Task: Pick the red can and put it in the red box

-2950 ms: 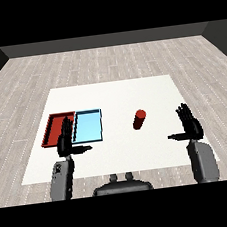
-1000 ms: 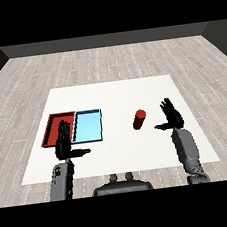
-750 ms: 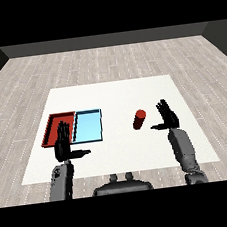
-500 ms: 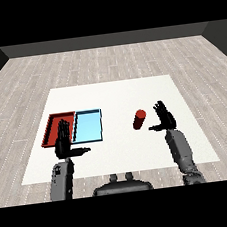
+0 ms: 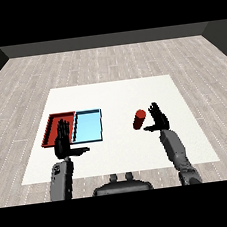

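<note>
Now, item by item. Red can (image 5: 140, 119): standing upright on the white table (image 5: 113, 93), right of the light blue tray (image 5: 88, 126), well apart from the red tray (image 5: 52, 127). Right hand (image 5: 159, 119): having closed in leftward over the last seconds, it is now hovering just beside the can, fingers straight and spread, palm turned toward it; the grasp is not yet made. Left hand (image 5: 64, 141): staying raised near the red tray, fingers straight, holding nothing.

One red can (image 5: 139, 119), one red tray (image 5: 52, 129), one light blue tray (image 5: 88, 126), seemingly two robot hands.
</note>
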